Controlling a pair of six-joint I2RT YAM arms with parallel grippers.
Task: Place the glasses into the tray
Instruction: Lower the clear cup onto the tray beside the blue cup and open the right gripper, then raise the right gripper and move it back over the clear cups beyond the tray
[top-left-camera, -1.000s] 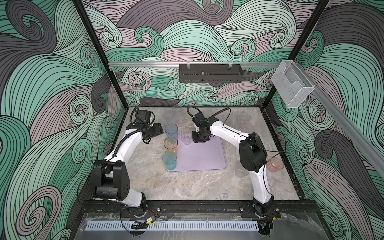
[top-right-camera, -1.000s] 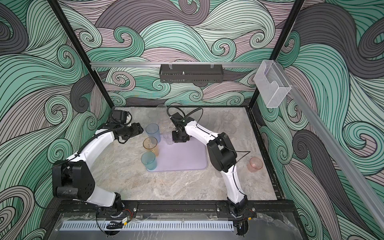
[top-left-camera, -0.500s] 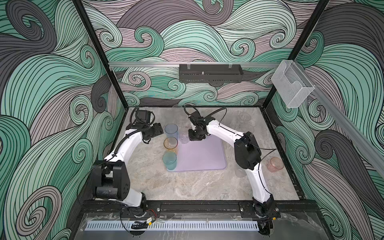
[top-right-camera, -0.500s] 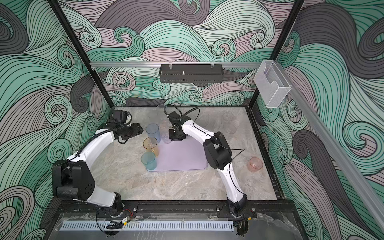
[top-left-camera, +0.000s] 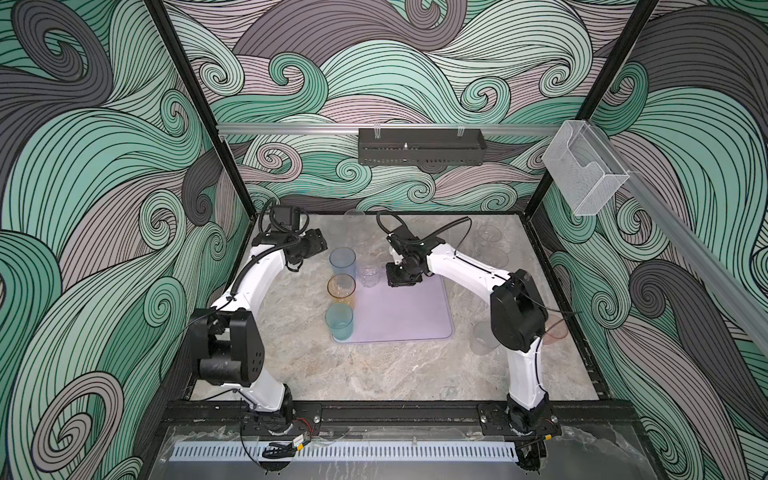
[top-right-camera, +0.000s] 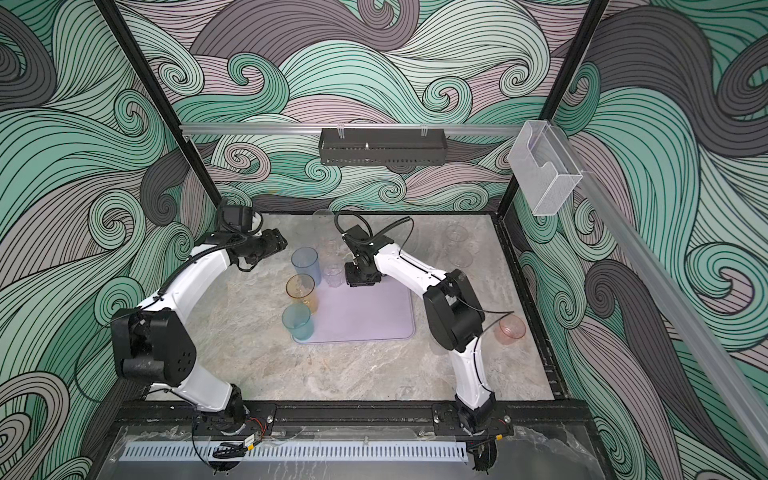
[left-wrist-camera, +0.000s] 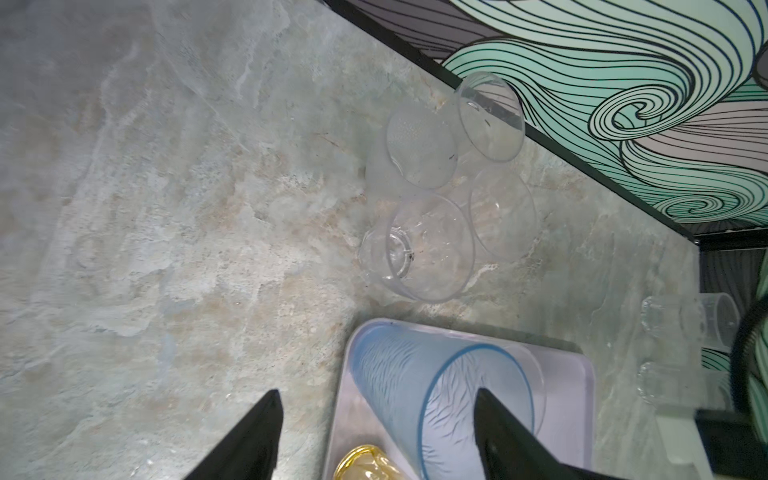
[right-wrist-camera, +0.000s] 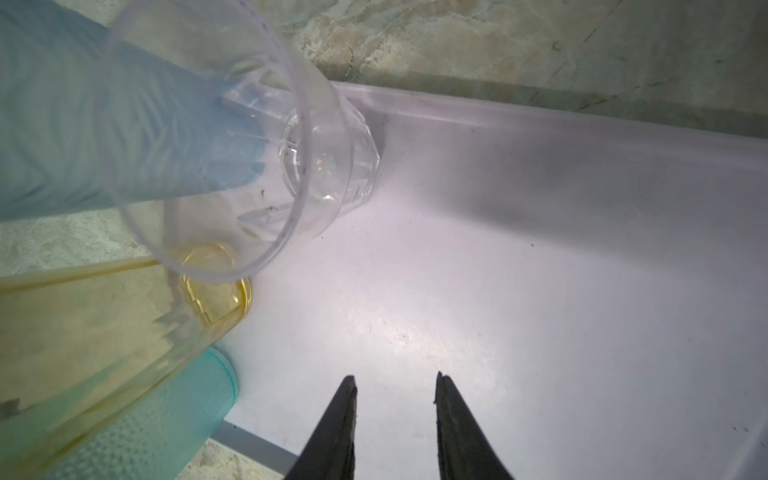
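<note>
lavender tray (top-left-camera: 409, 320) (top-right-camera: 370, 311): lying flat on the marble-look table (top-left-camera: 374, 374), with most of its floor showing bare.
blue tumbler (top-left-camera: 343, 262) (top-right-camera: 304, 264): standing upright in the tray's 11 o'clock corner.
amber tumbler (top-left-camera: 341, 287) (top-right-camera: 300, 289): standing upright at the tray's 9 o'clock edge, between the blue one and the teal one.
teal tumbler (top-left-camera: 339, 322) (top-right-camera: 297, 322): standing upright in the tray's 7 o'clock corner.
small clear glass (top-left-camera: 368, 275) (right-wrist-camera: 324, 166): sitting upright inside the tray by its 12 o'clock rim, just at 3 o'clock of the blue tumbler.
right gripper (top-left-camera: 400, 277) (right-wrist-camera: 395, 378): hovering over the tray floor at 3 o'clock of the small clear glass and apart from it; its fingers are standing parted, released, with nothing between them.
left gripper (top-left-camera: 313, 247) (left-wrist-camera: 376, 392): hanging over the table at 10 o'clock of the blue tumbler, near it; its jaws are spread wide and grasping nothing.
clear cups (left-wrist-camera: 428, 249): four are bunching together on the table by the back wall, at 12 o'clock of the tray's left end.
far-right cups (top-left-camera: 489, 235): two clear ones are waiting on the table at 1 o'clock of the tray.
pink cup (top-left-camera: 556, 329) (top-right-camera: 512, 328): sitting on the table at 4 o'clock of the tray, well apart from it.
frosted cup (top-left-camera: 481, 338): sitting on the table at 4 o'clock of the tray, partly hiding behind the right arm.
</note>
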